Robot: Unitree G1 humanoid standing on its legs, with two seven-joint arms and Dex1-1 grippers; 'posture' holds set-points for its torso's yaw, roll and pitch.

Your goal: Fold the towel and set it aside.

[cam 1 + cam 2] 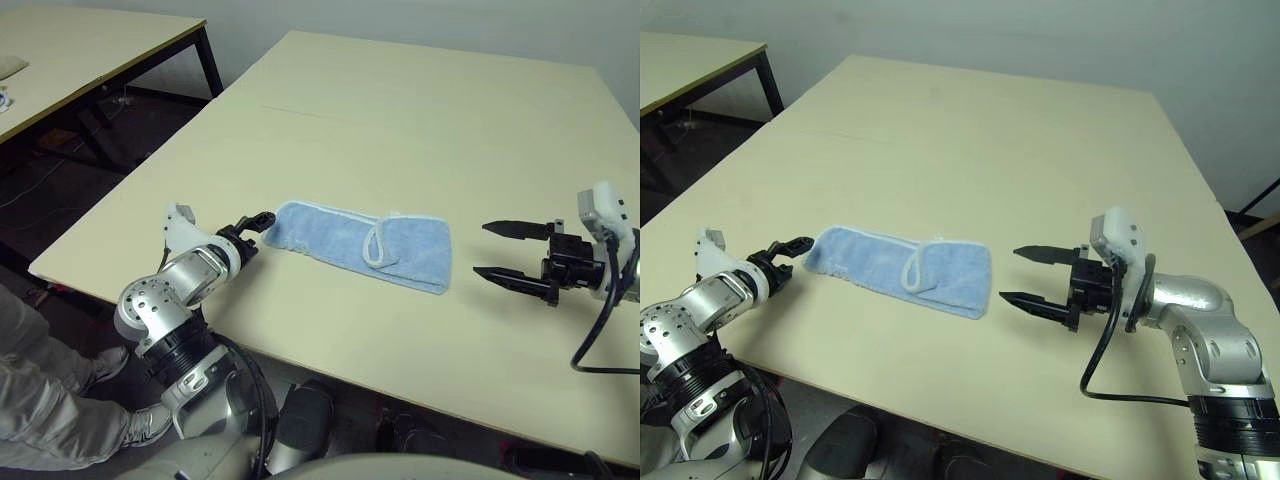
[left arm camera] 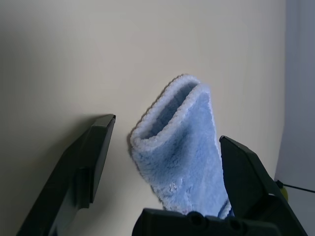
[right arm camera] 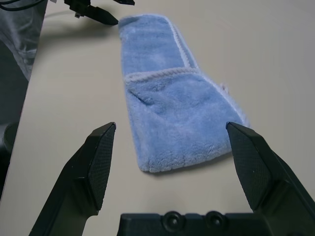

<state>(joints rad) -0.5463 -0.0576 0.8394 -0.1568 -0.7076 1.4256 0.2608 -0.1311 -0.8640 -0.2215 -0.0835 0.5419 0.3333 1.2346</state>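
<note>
The light blue towel (image 1: 360,245) lies on the table as a long folded strip with a white stitched border, one flap lapped over near its right part. My left gripper (image 1: 255,226) is at the strip's left end and open; in the left wrist view that folded end (image 2: 179,147) sits between the spread fingers (image 2: 88,157). My right gripper (image 1: 482,249) hovers open a short way off the towel's right end, apart from it. The right wrist view looks along the towel (image 3: 172,103) to the left gripper (image 3: 93,12) at its far end.
The beige table (image 1: 400,120) stretches wide behind the towel, and its front edge runs nearer to me than both grippers. A second table (image 1: 80,50) stands at the back left. A person's legs and shoes (image 1: 60,390) are by the near left corner.
</note>
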